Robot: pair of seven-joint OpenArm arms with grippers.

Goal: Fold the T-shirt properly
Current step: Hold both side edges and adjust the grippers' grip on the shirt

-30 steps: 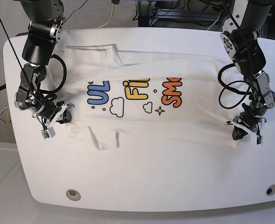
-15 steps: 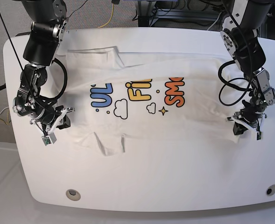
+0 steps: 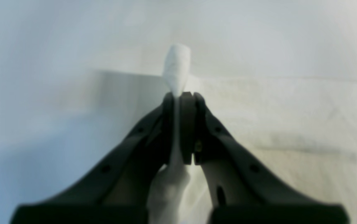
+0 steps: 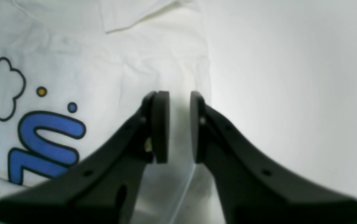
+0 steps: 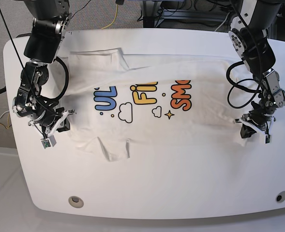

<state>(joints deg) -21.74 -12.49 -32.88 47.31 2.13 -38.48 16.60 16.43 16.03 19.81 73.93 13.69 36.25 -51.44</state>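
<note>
Left tool (image 3: 181, 96) pinched tight; right tool (image 4: 179, 102) slightly parted, both low.

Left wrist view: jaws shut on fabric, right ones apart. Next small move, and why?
Probably keep the left gripper shut and lower the open right one to grasp the shirt's edge. It is shut on a pinch of the large white printed cotton T-shirt, which lies folded on the white table. The right gripper has its jaws apart, with cloth only beneath them.

White table (image 5: 147, 181) with rounded corners carries the T-shirt (image 5: 147, 123), spread flat, print side up, partly folded. Lower sleeve lies bunched near the front-left. Two round fittings (image 5: 75, 201) sit in the table's front corners.
</note>
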